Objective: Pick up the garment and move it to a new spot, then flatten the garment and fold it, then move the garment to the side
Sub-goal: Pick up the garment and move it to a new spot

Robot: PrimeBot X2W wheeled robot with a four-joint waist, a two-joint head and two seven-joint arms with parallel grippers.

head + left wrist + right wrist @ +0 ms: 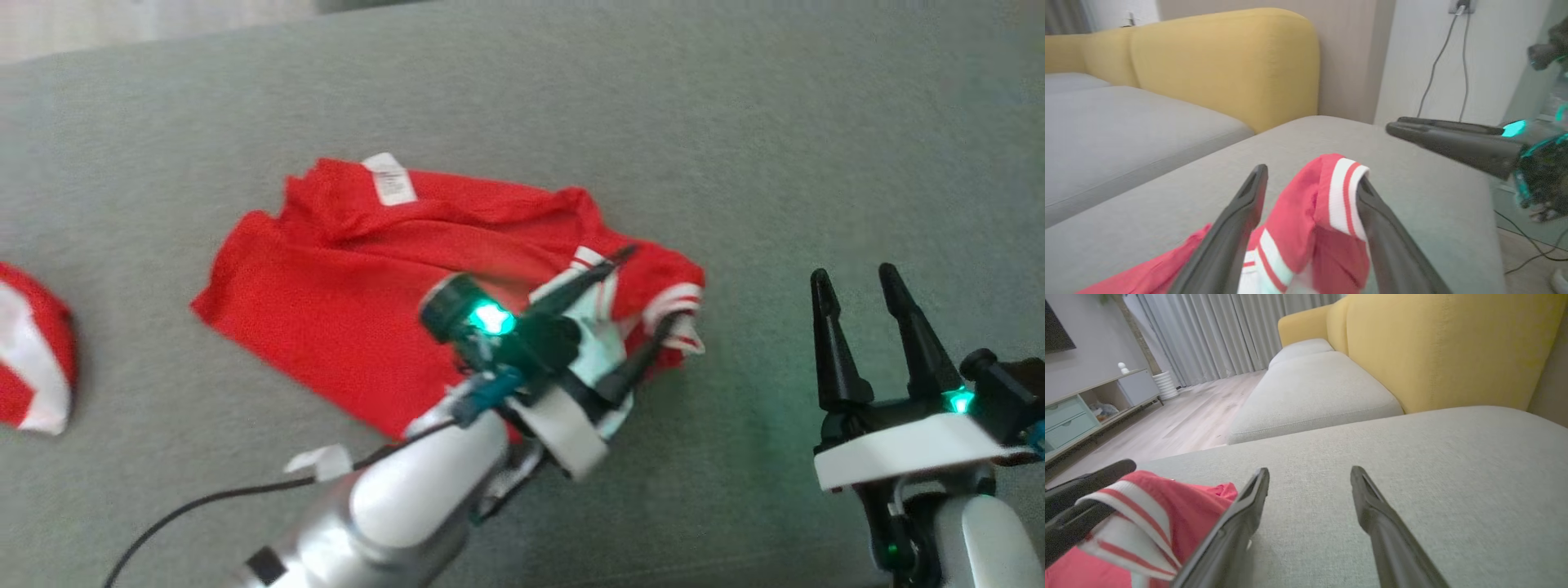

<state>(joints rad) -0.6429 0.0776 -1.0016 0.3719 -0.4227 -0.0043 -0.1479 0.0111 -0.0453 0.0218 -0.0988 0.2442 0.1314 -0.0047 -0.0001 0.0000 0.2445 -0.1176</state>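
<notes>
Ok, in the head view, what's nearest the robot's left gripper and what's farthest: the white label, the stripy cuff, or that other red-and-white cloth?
1. The stripy cuff, right beside the left gripper.
2. The white label, up-left at the far edge of the garment.
3. The other red-and-white cloth, at the view's left edge.

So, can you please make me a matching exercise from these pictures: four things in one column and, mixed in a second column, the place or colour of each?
Things:
1. left gripper
2. right gripper
3. white label
4. sofa backrest

Places or colours:
a. yellow
b. on the edge of the red garment farthest from the robot
c. open, above bare grey cushion
d. open, one finger on each side of the striped cuff

Pairs: 1-d; 2-c; 3-b; 4-a
</notes>
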